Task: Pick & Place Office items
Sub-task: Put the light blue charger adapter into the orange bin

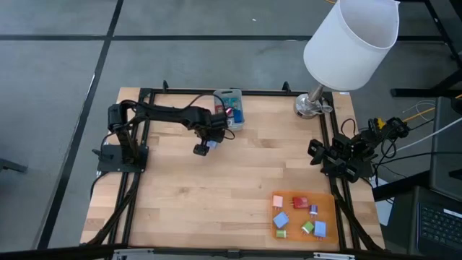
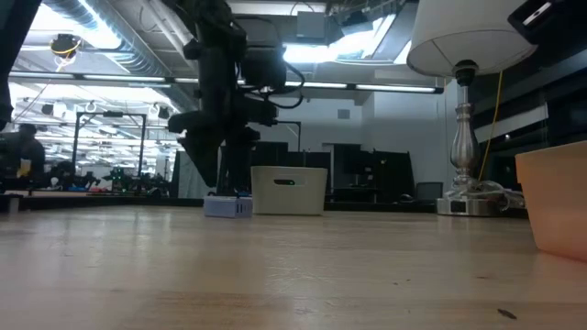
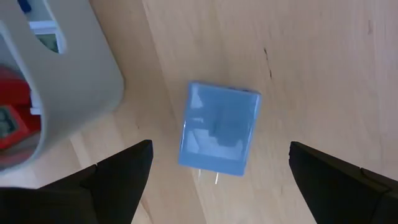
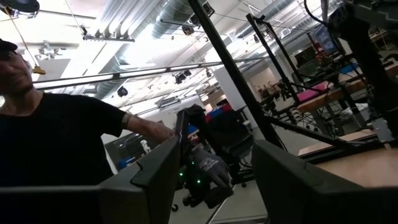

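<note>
The left gripper [image 3: 217,168] hangs spread wide over a blue block [image 3: 219,129] lying free on bare wood just beside the grey bin [image 1: 230,108], while the right gripper [image 4: 211,180], fingers apart and empty, waits off the table's right edge.

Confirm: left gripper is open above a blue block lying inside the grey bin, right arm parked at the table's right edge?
Not quite. The left gripper is open above the blue block, but the block lies on the wooden table beside the grey bin, not inside it; the left wrist view shows this. The right arm is parked as stated.
</note>
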